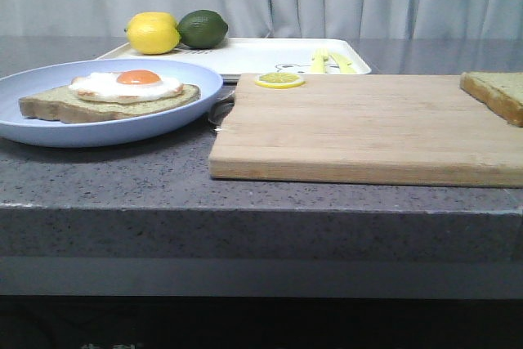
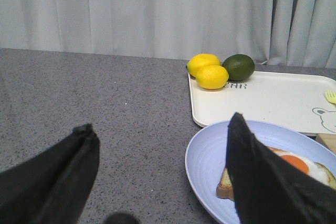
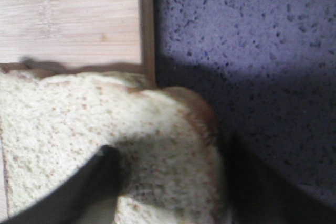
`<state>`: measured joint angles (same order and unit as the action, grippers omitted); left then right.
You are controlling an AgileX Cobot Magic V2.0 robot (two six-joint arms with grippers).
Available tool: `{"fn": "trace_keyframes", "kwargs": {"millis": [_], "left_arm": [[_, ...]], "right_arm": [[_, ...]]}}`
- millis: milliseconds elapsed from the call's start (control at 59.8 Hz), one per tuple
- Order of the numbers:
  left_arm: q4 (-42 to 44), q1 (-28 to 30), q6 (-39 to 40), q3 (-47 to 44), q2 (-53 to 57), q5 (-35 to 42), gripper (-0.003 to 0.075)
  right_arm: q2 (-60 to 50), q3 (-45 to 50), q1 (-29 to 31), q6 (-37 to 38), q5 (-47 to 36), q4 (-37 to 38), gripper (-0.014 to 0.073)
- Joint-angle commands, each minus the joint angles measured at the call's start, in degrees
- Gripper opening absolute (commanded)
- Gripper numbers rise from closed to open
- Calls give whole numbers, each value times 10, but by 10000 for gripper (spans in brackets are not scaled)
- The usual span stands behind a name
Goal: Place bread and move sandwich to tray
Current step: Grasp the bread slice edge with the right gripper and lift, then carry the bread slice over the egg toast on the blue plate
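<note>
Nearest the camera: front edge of the speckled dark grey stone countertop [image 1: 122, 177], bare along its lip.

Light wooden cutting board [image 1: 359, 128] next, toward the counter's right side. Thick square toast slice with pale greenish-tan face and brown crust [image 1: 496, 94] sits at the board's far right corner, overhanging the edge in the right wrist view. Thin lemon slice [image 1: 279, 80] on the board's far left edge.

Round light-blue plate [image 1: 106, 124] at the counter's left, just beside the board. On it the open sandwich [image 1: 110, 97]: tan bread under a white fried egg with orange yolk.

Flat white rectangular tray [image 1: 261, 56] behind both, toward the far edge. Whole yellow lemon [image 1: 153, 33] and dark green lime [image 1: 203, 29] at its far left corner; yellow cutlery [image 1: 331, 62] at its right end. Left wrist view shows two lemons.

Right gripper [image 3: 168, 192]: dark fingers low over the toast slice, one on each side of its crust corner, spread, nothing held. Left gripper [image 2: 157, 182]: fingers wide apart high over bare counter left of the plate, empty.

Handling, judged: toast is light, porous, crushable; pinch gently across the crust edge, where it is firmest. Egg looks slick and may slide if the plate tilts; take the plate by its rim, level.

Writing: tray print partly readable, letters ending "AR", beside a cartoon bear outline.
</note>
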<state>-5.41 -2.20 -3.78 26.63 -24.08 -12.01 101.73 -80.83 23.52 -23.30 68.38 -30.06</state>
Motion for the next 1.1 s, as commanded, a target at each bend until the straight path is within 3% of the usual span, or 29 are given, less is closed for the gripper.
{"fn": "trace_keyframes", "kwargs": {"millis": [0,134,469,552,703,787,887,1088], "left_arm": [[-1,-3,4,22,-7,49,494],[-1,-3,4,22,-7,49,494],[-1,-3,4,22,-7,49,494],[-1,-3,4,22,-7,49,494],[-1,-3,4,22,-7,49,494],[-1,-3,4,22,-7,49,494],[-1,-3,4,22,-7,49,494],[-1,-3,4,22,-7,49,494]], "right_arm": [[-25,-19,2,1,15,-23,180],[-26,-19,2,2,26,-23,-79],[-91,-84,2,57,60,-62,-60],[-110,-107,2,62,75,-107,-60],[-130,-113,-9,62,77,-258,-60],[-130,-113,-40,62,75,-326,-60],[-130,-113,-97,62,58,-351,-60],[-127,-100,-284,68,-74,-358,-60]]}}
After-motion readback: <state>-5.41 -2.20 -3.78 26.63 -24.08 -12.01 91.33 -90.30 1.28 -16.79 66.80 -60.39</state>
